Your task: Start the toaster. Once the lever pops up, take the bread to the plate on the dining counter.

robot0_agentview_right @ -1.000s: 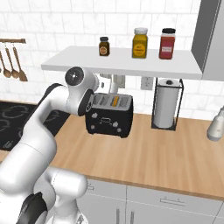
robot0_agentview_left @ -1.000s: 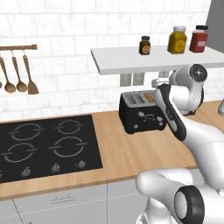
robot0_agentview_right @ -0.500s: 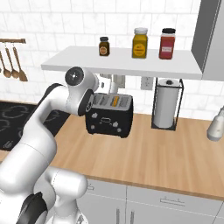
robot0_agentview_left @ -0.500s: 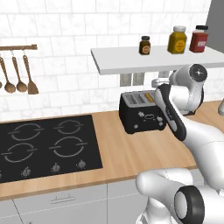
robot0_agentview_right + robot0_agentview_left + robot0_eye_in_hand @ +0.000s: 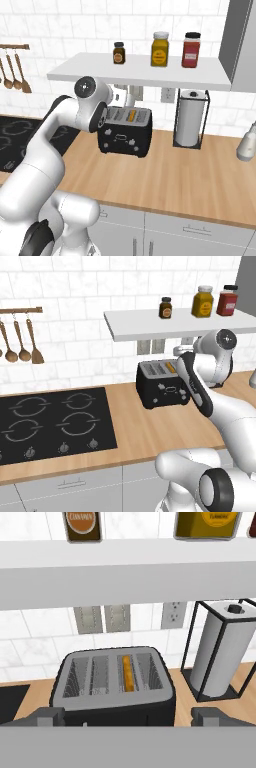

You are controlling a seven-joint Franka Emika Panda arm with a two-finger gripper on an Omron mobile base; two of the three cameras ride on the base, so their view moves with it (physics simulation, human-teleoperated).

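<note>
The black toaster (image 5: 162, 387) (image 5: 125, 132) (image 5: 115, 684) stands on the wood worktop against the tiled wall, under a white shelf. One tan slice of bread (image 5: 128, 673) (image 5: 171, 367) (image 5: 132, 115) sits low in its third slot from the left in the hand view; the other slots look empty. My gripper (image 5: 130, 717) hovers in front of and slightly above the toaster, open wide, its fingertips (image 5: 50, 717) apart at either side of the toaster's front with nothing between them. The plate and the dining counter are out of view.
A paper towel roll in a black wire holder (image 5: 190, 117) (image 5: 222, 649) stands just right of the toaster. The white shelf (image 5: 140, 72) with jars hangs low above it. A black cooktop (image 5: 50, 421) lies to the left, with utensils (image 5: 20, 346) hanging on the wall.
</note>
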